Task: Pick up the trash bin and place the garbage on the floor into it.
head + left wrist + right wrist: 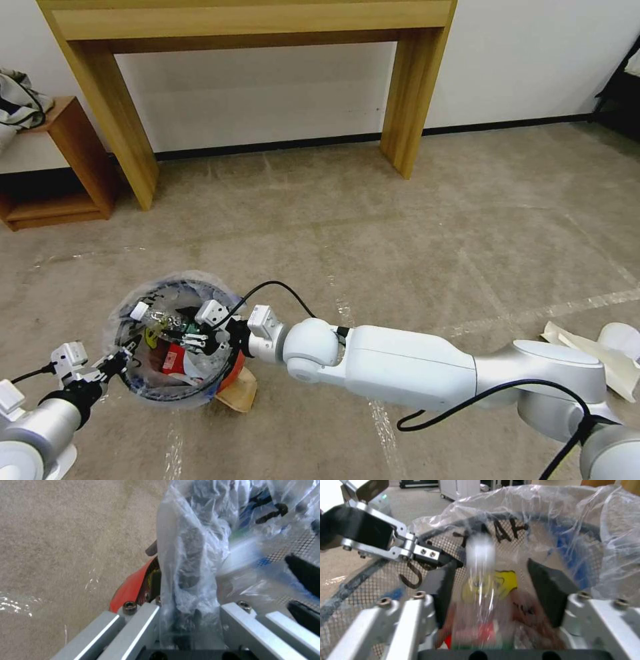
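The trash bin (pixel 175 337) hangs low at the robot's front left, just above the floor (pixel 413 220), its mouth facing up and its clear printed bag puffed over the rim. Inside it lie red wrappers and other litter. The left gripper (pixel 115 365) holds the bin by the near-left rim; in the left wrist view its fingers (pixel 186 580) are pinched together on the rim with the bag (pixel 193 542) bunched around them and a red item beside them.

The right gripper (pixel 193 330) reaches across from the right and sits over the bin's mouth, pointing nearly level across it. Its jaws stand apart, and between the fingers (pixel 550 590) in the right wrist view a clear bottle (pixel 480 585) appears as a blurred streak, its long axis running straight away from the claw toward the opposite rim of the bin. It looks loose and not pinched, most likely dropping in. So the bottle lies directly below and ahead of the open claw, inside the rim, which is what this step needs.

A tan paper bag (pixel 239 393) lies on the floor touching the bin's lower right side, under the right forearm, and a pale crumpled piece (pixel 600 360) lies by the right elbow at the far right. Both are nearer the right arm. A wooden table (pixel 253 40) stands against the wall well behind.
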{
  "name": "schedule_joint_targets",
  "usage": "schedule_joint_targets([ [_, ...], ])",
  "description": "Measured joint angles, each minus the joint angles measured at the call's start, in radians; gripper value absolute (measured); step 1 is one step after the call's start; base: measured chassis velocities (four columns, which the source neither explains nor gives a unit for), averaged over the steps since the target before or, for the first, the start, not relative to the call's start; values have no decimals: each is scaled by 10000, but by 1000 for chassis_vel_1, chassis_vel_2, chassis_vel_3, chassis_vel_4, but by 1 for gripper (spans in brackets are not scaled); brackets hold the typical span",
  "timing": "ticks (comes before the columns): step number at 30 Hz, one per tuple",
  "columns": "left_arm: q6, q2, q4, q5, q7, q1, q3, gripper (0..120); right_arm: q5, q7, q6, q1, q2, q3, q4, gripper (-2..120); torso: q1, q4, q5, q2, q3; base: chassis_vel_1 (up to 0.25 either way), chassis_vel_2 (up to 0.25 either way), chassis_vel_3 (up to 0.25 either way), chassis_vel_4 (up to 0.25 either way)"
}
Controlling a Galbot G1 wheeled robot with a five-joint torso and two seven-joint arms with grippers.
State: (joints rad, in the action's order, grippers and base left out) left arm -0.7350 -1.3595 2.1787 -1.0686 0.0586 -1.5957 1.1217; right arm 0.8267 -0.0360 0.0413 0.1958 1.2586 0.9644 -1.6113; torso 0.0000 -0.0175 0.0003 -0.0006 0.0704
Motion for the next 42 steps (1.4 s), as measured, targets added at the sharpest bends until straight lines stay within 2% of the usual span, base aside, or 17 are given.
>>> schedule_joint_targets([
  [2,0,-5,-22,22,-10,19,-11,1,-5,-4,0,11,-12,-45,-30,74,0,0,0,0,0,0,0,0,0],
  [3,0,-5,-22,22,-10,19,-11,1,-5,-4,0,11,-12,-45,-30,74,0,0,0,0,0,0,0,0,0],
  [5,0,-3,-83,40,-37,29,-22,1,-8,0,1,41,-17,-163,-53,85,0,-1,0,0,0,0,0,0,0],
  [6,0,-3,-83,40,-37,29,-22,1,-8,0,1,41,-17,-163,-53,85,0,-1,0,0,0,0,0,0,0],
  [8,0,-4,-122,49,-86,36,-36,1,-9,4,1,46,-21,-241,-75,96,0,0,0,0,0,0,0,0,0],
  [10,0,-9,-134,55,-86,41,-43,1,-9,8,1,46,-22,-259,-92,99,-1,0,0,0,0,0,0,0,0],
  [17,2,-22,-157,84,-96,53,-63,1,-15,12,1,44,-37,-460,-275,100,0,-1,0,-1,0,0,0,0,0],
  [42,0,-18,-157,258,-104,-23,14,1,457,-116,70,56,-230,-2602,-1510,100,-1,0,-1,0,-1,0,0,0,0],
])
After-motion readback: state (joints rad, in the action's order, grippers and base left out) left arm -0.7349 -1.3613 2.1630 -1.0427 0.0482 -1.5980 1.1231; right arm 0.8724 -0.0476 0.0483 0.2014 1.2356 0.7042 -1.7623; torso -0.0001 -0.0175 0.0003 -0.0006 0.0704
